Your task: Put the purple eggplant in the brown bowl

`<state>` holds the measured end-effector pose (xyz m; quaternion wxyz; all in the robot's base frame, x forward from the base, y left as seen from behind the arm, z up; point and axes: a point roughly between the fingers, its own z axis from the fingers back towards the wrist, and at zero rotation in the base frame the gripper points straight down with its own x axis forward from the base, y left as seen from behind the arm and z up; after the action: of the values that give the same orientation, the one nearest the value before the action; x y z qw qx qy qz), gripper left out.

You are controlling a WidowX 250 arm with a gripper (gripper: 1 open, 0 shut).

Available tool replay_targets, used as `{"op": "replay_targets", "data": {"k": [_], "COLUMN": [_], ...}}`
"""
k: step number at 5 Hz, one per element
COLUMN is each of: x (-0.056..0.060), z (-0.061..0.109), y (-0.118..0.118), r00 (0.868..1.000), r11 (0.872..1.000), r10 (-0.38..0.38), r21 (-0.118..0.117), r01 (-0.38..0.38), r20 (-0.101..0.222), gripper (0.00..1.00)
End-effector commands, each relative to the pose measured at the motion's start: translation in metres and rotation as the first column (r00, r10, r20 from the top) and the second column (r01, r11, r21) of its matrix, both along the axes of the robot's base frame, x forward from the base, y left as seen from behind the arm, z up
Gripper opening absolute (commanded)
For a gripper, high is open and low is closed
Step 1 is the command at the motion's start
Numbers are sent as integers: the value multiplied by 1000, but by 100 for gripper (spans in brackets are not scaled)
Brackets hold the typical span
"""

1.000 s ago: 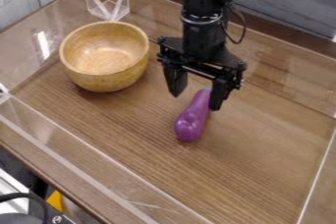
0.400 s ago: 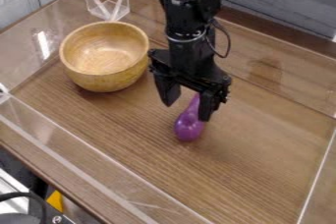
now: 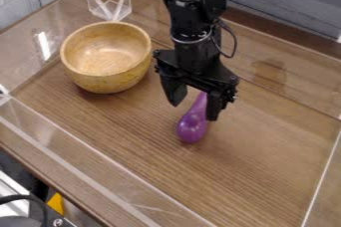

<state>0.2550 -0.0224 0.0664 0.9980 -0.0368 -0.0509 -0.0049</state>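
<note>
Near the desk (image 3: 80,161) centre, the fingers (image 3: 194,102) have dropped over the purple eggplant (image 3: 194,123), spread wide, straddling its top (not grasping yet); brown bowl (image 3: 107,57) waits toward the far-left corner.

A lab-style robot test bench is showing here: a wooden tabletop (image 3: 107,141) sitting enclosed by clear plastic walls (image 3: 80,176).

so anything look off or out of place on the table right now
Nothing stands out. The purple eggplant lies intact on the wooden table, the brown bowl sits upright and empty, and the open pincer straddles the eggplant.
</note>
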Motion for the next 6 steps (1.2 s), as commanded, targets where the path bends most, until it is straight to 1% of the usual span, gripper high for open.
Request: {"op": "replay_targets", "data": {"k": [1,2,3,4,5,6], "x": [8,11,15,17,15,12], "z": [6,2,-14,-31,-41,-47], "y": [-12,-22,-30,-37,-27,-19], "r00": [999,999,997,992,996,998], "r11": [1000,1000,998,994,997,999], "r10": [-7,-14,-63,-110,-71,-32], "r21": [-6,-9,-8,-11,-13,-13], "r01": [7,14,64,111,72,33], "r20": [39,43,52,58,60,54], "gripper": [100,100,100,0,0,0]}}
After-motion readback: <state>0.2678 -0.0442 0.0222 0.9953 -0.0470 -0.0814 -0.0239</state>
